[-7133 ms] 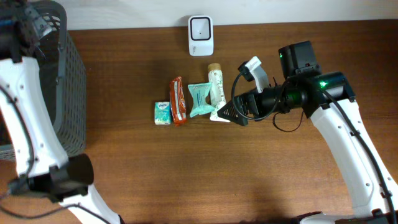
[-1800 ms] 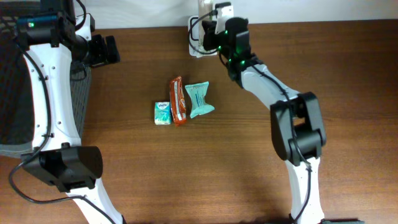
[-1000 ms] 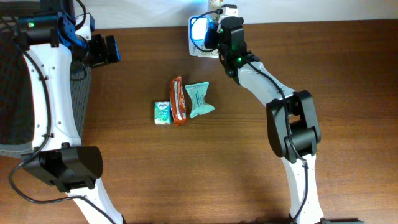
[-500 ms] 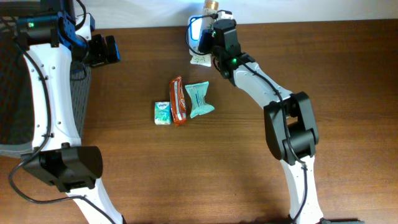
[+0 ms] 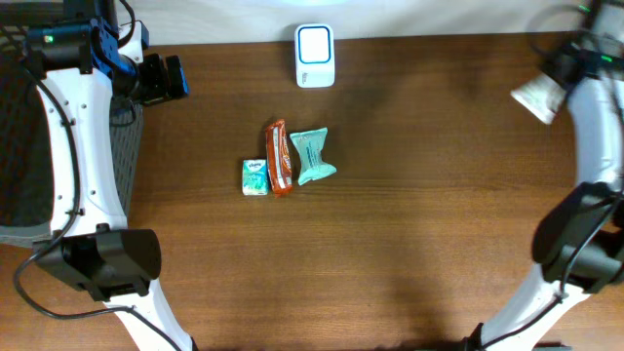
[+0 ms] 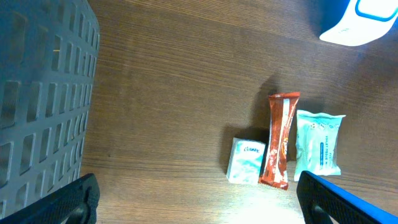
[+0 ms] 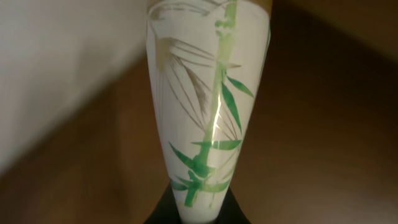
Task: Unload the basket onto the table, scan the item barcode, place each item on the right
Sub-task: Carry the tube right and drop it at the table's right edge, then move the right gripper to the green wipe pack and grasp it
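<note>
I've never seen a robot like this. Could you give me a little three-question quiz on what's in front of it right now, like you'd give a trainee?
1. Pick one: what is the right gripper holding?
A) a white tube printed with green leaves
B) a metal spoon
C) a blue cup
2. True or false: the left gripper is gripping something.
3. Count: how many items lie side by side in the middle of the table, near the white scanner?

Key:
1. A.
2. False; it is open and empty.
3. Three: a small teal box, a red bar and a teal packet.
</note>
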`<state>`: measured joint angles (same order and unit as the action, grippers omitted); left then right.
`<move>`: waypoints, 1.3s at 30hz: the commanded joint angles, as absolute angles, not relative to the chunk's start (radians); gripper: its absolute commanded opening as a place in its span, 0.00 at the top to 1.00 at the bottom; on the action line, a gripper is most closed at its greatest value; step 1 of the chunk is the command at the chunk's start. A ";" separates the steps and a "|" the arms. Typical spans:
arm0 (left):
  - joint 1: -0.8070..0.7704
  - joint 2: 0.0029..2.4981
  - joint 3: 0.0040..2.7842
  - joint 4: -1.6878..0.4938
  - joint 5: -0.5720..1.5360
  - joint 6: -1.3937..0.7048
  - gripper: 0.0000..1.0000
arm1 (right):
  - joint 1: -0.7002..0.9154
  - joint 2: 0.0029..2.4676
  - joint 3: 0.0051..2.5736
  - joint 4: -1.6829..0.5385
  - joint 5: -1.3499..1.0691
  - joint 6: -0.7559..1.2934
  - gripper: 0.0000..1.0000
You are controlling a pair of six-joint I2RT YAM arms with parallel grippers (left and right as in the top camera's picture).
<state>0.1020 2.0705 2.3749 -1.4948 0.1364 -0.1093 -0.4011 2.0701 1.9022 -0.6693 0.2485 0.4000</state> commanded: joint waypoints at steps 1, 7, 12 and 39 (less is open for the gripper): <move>0.105 2.066 2.374 -1.493 0.150 -0.100 0.01 | -0.561 2.107 1.911 -0.691 0.322 0.400 0.96; 0.105 2.066 2.374 -1.493 0.150 -0.100 0.01 | -0.723 2.248 1.911 -0.675 0.319 0.400 0.91; 0.105 2.066 2.374 -1.493 0.150 -0.100 0.01 | -0.731 2.296 1.911 -0.669 0.310 0.400 0.80; 0.105 2.066 2.374 -1.493 0.150 -0.100 0.01 | 0.292 2.106 1.906 -1.121 -0.218 0.146 0.00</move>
